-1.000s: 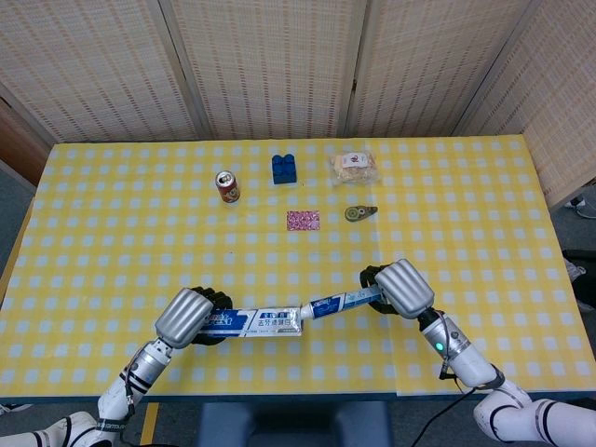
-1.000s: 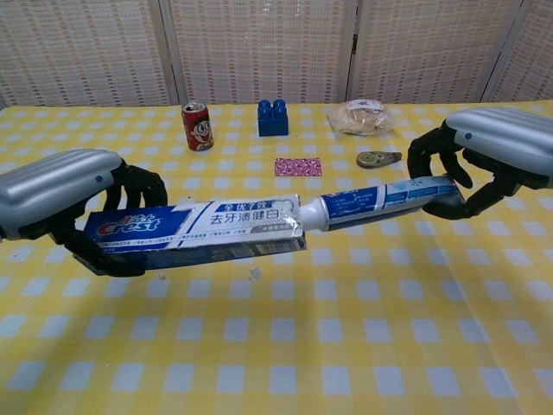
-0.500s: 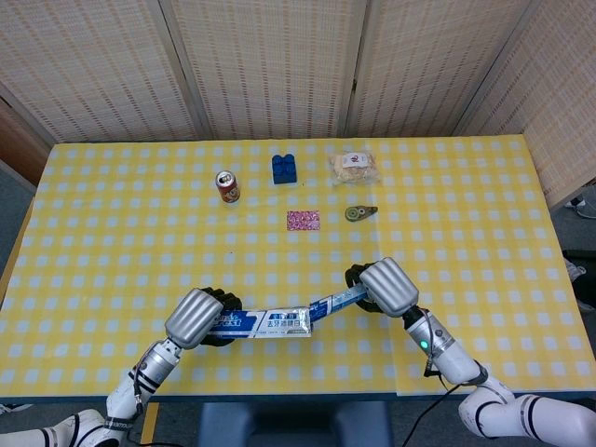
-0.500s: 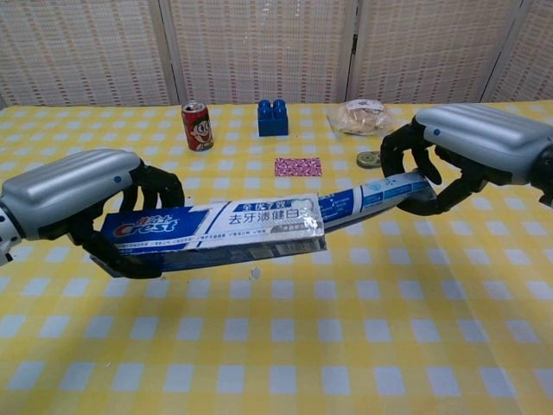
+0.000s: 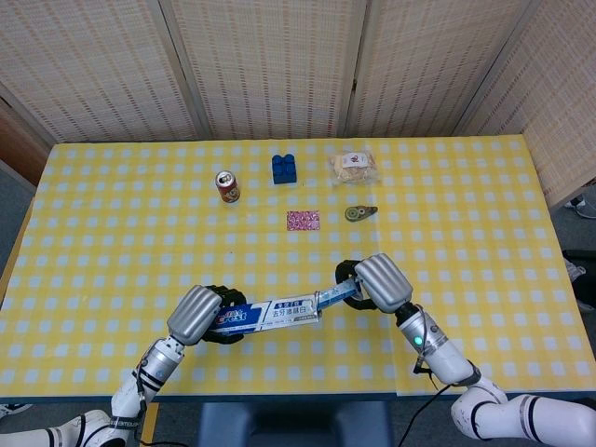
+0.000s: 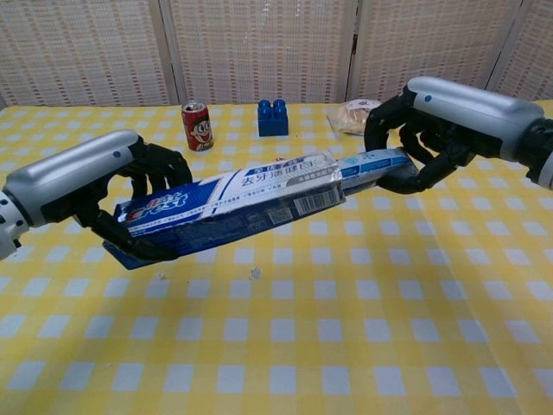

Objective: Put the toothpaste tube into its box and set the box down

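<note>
Head view: the left hand (image 5: 197, 315) grips the closed end of the box (image 5: 265, 316), lifted above the counter (image 5: 112, 242) near its front edge; the right hand (image 5: 377, 282) holds the tail of the toothpaste tube (image 5: 333, 296), mostly sunk in the box mouth

Chest view: the left fingers (image 6: 147, 177) wrap the box; the right fingers (image 6: 423, 164) clamp the tube's short exposed end. The box looks light, thin card, likely to crush or slip, so best held on its edges; the tube is soft, best pushed from its crimped tail
</note>
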You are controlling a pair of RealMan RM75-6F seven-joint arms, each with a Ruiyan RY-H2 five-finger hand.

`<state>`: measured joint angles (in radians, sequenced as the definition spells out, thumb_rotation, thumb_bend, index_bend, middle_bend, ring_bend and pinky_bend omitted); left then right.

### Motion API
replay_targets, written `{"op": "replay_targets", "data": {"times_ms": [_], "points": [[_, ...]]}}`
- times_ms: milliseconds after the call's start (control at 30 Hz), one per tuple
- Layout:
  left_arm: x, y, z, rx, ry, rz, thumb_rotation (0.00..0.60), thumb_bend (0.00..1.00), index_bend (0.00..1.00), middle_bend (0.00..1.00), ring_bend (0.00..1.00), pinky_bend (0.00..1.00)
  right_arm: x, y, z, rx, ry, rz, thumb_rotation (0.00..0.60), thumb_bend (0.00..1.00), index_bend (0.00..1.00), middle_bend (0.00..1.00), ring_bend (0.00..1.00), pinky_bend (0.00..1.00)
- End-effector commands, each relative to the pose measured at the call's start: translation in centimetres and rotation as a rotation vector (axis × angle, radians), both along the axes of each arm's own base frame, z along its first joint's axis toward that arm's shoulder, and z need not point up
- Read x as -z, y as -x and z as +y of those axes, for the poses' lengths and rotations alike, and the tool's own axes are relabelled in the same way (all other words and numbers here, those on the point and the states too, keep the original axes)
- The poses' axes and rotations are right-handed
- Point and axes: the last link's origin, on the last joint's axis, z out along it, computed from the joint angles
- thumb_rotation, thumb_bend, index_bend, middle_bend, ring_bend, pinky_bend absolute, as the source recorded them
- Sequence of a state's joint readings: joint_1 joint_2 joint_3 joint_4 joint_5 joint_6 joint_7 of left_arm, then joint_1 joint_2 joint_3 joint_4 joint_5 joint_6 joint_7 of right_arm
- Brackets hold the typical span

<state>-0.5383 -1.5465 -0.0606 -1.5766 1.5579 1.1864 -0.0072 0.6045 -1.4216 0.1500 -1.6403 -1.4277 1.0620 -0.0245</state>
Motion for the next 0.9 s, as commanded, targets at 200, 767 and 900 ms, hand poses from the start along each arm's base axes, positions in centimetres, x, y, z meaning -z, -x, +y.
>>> {"op": "replay_targets", "data": {"times_ms": [200,767,900], "points": [[0.6,0.1,-0.2,0.017,0.01,0.039,0.6,0.17,0.66,0.72,0.56,0.64,-1.6,-1.3,-0.3,0.014,-0.015,-0.015,0.6,0.6,0.8,0.65,0.64,0.94],[0.6,-0.8,0.5,-0.004,0.002,-0.026,0.6,0.17,0.66,0.72,0.56,0.64,-1.8,-3.8,0.8,0.051,-0.116,-0.11,0.6,0.6,0.76,0.62,0.61,0.91],[0.4,-0.8,0.6,-0.011,-0.001,-0.044,0.6,0.17,0.66,0.72,0.56,0.64,-1.9,-4.0,1.2,0.062,-0.155,-0.131,0.6,0.6,0.63,0.52,0.51,0.8]]}}
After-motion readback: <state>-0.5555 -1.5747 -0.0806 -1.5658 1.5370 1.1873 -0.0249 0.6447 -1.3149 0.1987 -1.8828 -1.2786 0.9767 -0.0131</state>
